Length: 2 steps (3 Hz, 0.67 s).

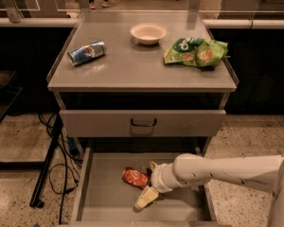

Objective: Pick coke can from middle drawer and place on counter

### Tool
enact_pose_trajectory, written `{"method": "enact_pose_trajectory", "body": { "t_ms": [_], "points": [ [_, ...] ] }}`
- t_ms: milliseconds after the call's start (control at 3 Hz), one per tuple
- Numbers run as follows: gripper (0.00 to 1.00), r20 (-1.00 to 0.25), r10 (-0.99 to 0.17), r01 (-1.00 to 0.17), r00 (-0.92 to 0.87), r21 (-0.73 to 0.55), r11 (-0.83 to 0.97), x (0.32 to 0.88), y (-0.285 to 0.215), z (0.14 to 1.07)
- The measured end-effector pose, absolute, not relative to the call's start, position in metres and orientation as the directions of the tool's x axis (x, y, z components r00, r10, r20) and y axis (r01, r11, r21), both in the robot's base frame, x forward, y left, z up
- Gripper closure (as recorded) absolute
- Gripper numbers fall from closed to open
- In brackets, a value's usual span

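Observation:
The coke can [134, 177] lies on its side on the floor of the open middle drawer [180, 205], left of centre. My gripper [148, 182] is down in the drawer just right of the can, open. One pale finger [146, 198] points down-left in front of the can, and the other [153, 165] sits behind it. The can's right end lies at the mouth of the gap, and I see no grip on it. The counter [132, 67] is the grey cabinet top above.
On the counter lie a blue-and-silver can [86, 53] at the left, a cream bowl [148, 33] at the back and a green chip bag [195, 52] at the right. A shut drawer front with a dark handle [143, 123] overhangs the open drawer. Cables and a stand leg [45, 174] are on the floor at the left.

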<state>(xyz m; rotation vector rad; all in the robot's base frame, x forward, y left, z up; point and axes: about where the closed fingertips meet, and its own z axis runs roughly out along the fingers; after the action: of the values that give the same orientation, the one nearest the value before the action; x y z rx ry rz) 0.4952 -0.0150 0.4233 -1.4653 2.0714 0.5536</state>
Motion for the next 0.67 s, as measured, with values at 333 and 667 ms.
{"method": "enact_pose_trajectory", "body": {
  "t_ms": [333, 667],
  "points": [
    [0.0, -0.633, -0.715, -0.937, -0.296, 0.047, 0.346, 0.515, -0.009, 0.397],
    [0.0, -0.628, -0.707, -0.927, -0.325, 0.063, 0.37, 0.534, -0.005, 0.372]
  ]
}}
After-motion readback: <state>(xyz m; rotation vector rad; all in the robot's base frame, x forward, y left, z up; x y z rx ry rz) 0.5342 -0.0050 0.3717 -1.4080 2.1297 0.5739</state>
